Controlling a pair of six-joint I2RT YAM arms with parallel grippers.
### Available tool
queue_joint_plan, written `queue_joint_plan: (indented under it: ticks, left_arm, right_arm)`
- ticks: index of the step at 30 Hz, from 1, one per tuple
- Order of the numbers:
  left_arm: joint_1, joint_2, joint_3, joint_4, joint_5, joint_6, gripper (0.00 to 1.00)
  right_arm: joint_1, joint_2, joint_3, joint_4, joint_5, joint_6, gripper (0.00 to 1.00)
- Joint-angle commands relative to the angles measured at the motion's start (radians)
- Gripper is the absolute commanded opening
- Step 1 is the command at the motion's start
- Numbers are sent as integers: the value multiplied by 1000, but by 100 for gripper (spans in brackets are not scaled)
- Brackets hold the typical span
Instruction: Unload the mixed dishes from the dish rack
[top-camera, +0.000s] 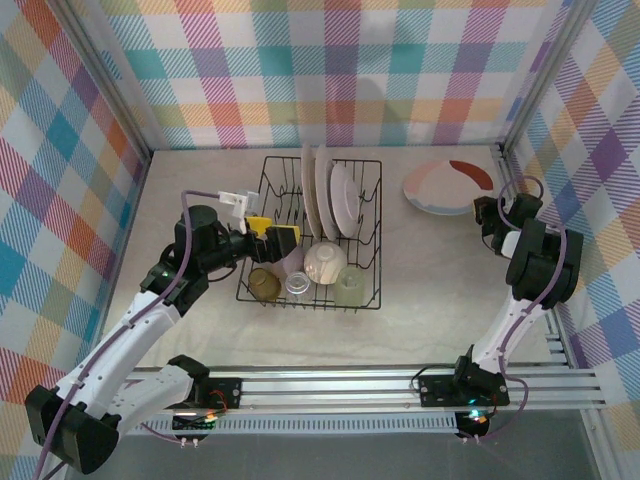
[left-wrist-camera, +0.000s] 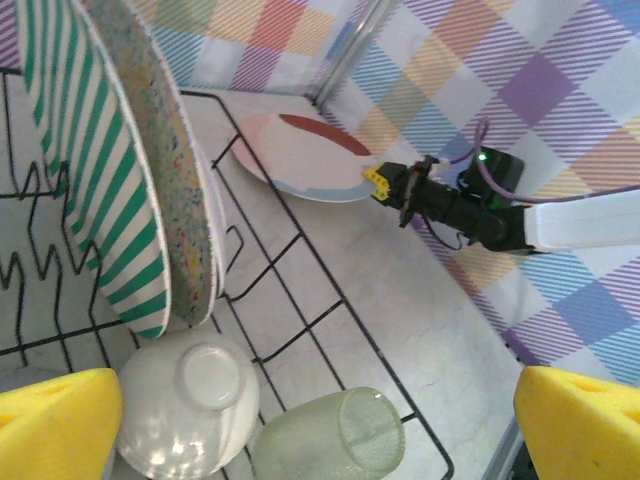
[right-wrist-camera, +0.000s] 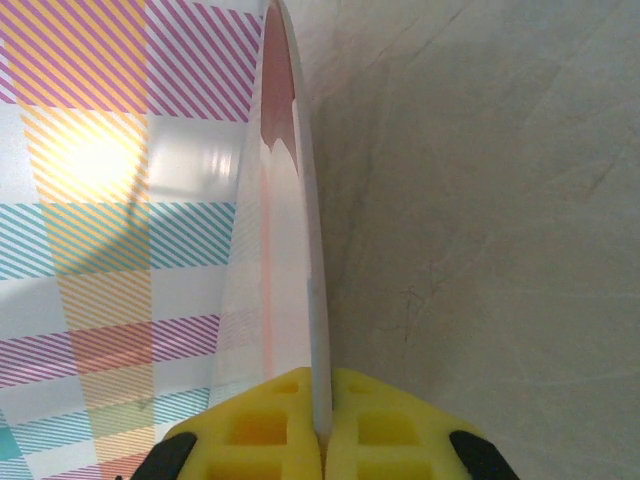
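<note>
Centrally on the table (top-camera: 450, 280) sits the dish rack (top-camera: 380, 235), a black wire basket with dishes in it. Three plates stand on edge in its far slots; from the left wrist the nearest is a green-striped plate (left-wrist-camera: 95, 170), with a speckled plate (left-wrist-camera: 175, 190) close against it. Along the near side of the rack a cream bowl (top-camera: 325, 262) lies bottom up, with a pale green cup (top-camera: 349, 285) just to its right, a clear cup (top-camera: 298, 286) to its left and an amber cup (top-camera: 264, 283) at the near left corner. A pink plate (top-camera: 447, 187) with a red band and a pale blue patch lies outside the rack, low over the table's far right corner; whether it touches the surface cannot be told. The right gripper (top-camera: 484, 210) clamps the near rim of that plate, its yellow fingers (right-wrist-camera: 270, 420) pressed against both faces. The left gripper (top-camera: 272, 232) hovers over the left side of the rack with its jaws spread wide, holding nothing, and its yellow pads (left-wrist-camera: 55, 425) sit at opposite edges of its own camera view. Checked walls (top-camera: 330, 70) in many colours enclose the table on three sides, and a metal rail (top-camera: 400, 385) runs along the near edge.
</note>
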Motion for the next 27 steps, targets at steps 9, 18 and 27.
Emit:
queue_joint_plan:
  ticks: [9, 18, 27]
  left_arm:
    - [14, -42, -29, 90, 101, -19, 100]
    - [15, -52, -33, 95, 101, -23, 100]
    - [14, -55, -35, 96, 95, -24, 100]
  right_arm:
    - [-6, 77, 125, -98, -42, -7, 12]
    - [-6, 116, 224, -276, -47, -28, 22]
    - [-5, 142, 327, -509, -20, -78, 44]
